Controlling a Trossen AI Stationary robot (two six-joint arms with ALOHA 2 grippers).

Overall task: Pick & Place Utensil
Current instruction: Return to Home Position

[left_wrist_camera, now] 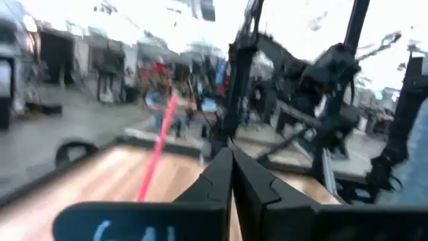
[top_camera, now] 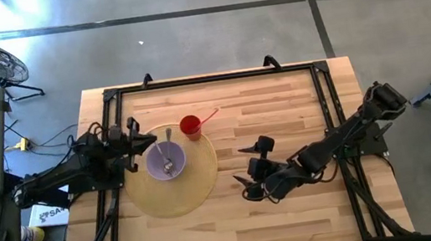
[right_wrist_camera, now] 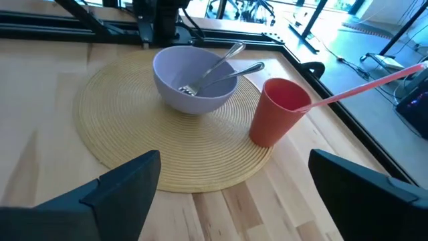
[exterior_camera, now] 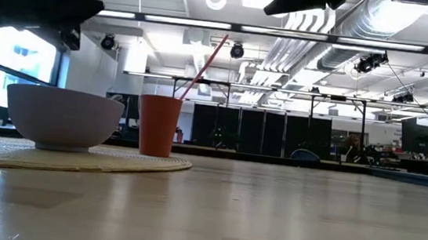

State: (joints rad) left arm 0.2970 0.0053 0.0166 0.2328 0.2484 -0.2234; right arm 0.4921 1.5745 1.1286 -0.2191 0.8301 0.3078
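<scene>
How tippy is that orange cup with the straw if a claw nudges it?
Probably light: the orange cup looks thin-walled and holds only the straw. Likely tips easily: tall, narrow base, straw leaning far out one side. Sits at the placemat edge, so it may rock.

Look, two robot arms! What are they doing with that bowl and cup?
Neither arm is holding anything right now. A purple bowl with two silver utensils in it sits on a round woven placemat. An orange cup with a straw leaning in it stands at the mat's edge, beside the bowl. The left gripper is shut and empty, close by the bowl. The right gripper is open and empty, on the other side of the mat.
</scene>
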